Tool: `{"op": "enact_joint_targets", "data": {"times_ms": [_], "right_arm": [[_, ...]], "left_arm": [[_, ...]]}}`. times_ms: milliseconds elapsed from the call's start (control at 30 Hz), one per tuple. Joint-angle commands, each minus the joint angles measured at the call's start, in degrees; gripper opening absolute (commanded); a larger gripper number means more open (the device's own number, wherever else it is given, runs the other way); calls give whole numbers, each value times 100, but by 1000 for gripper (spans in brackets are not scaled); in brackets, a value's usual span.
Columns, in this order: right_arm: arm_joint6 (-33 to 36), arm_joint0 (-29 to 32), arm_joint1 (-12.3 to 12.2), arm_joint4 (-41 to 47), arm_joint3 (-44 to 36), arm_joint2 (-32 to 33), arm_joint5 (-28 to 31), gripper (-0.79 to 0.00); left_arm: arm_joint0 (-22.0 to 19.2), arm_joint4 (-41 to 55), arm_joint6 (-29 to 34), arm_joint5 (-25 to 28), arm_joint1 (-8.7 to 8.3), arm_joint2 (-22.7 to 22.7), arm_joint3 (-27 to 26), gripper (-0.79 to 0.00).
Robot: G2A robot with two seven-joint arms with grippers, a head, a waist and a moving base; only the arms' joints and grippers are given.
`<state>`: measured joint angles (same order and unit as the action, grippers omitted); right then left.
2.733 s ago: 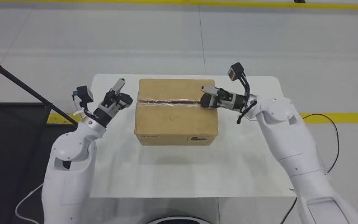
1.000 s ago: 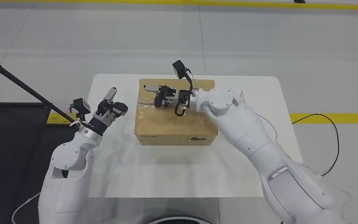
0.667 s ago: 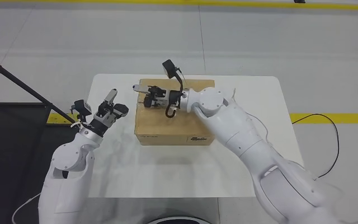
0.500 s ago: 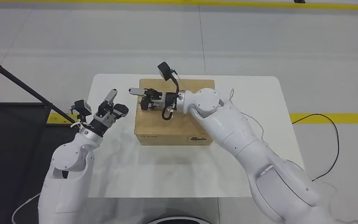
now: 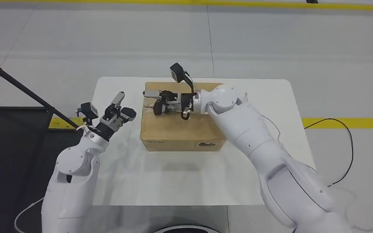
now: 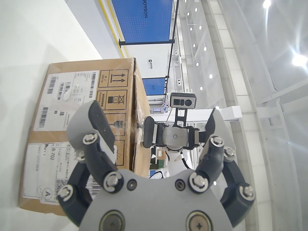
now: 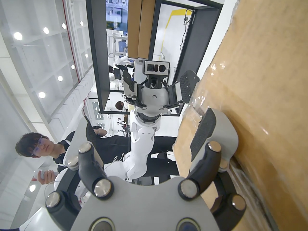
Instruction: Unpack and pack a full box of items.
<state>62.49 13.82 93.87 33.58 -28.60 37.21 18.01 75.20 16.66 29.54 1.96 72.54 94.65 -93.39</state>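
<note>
White table (image 5: 256,169) carries the closed brown cardboard box (image 5: 180,125), flaps sealed with clear tape, sitting directly under my right gripper (image 5: 153,102) and just ahead of my left gripper (image 5: 124,105). Right gripper is spread wide with nothing held, one finger pad (image 7: 203,131) down by the taped seam at the box's top edge nearest the left gripper; can't tell if it touches. Left gripper is also wide open and empty, facing the box's labelled end, apart from it.
</note>
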Motion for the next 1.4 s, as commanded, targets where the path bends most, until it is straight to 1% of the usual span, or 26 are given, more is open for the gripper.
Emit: {"op": "enact_joint_targets", "data": {"times_ms": [0,267,367,500,667,800,1000,1167,1367], "right_arm": [[69,-9,-60,-75,2,83,-4,0],[64,110,-345,-567,-200,368,-233,0],[122,205,-501,-663,-351,575,-214,0],[9,415,-750,-899,-720,900,-231,0],[-44,913,-1115,-1237,-1567,1412,-483,0],[-145,1440,-1399,-1563,-2431,1890,-849,0],[-328,2230,-1735,-1974,-3598,2627,-1370,0],[-417,2680,-1924,-2073,-4077,3196,-1620,0],[-521,2955,-2052,-2072,-4240,3610,-1754,0]], "left_arm": [[-36,0,23,3,-5,-33,27,0],[-134,2,53,18,-30,-102,89,0],[-141,4,71,20,-42,-102,96,0],[-146,14,98,17,-57,-110,76,0],[-172,18,136,24,-72,-155,53,0],[-183,17,161,31,-85,-178,47,0],[-174,12,181,41,-106,-200,8,0],[-109,24,175,39,-125,-171,-65,0],[-46,21,176,52,-148,-153,-135,0]]}}
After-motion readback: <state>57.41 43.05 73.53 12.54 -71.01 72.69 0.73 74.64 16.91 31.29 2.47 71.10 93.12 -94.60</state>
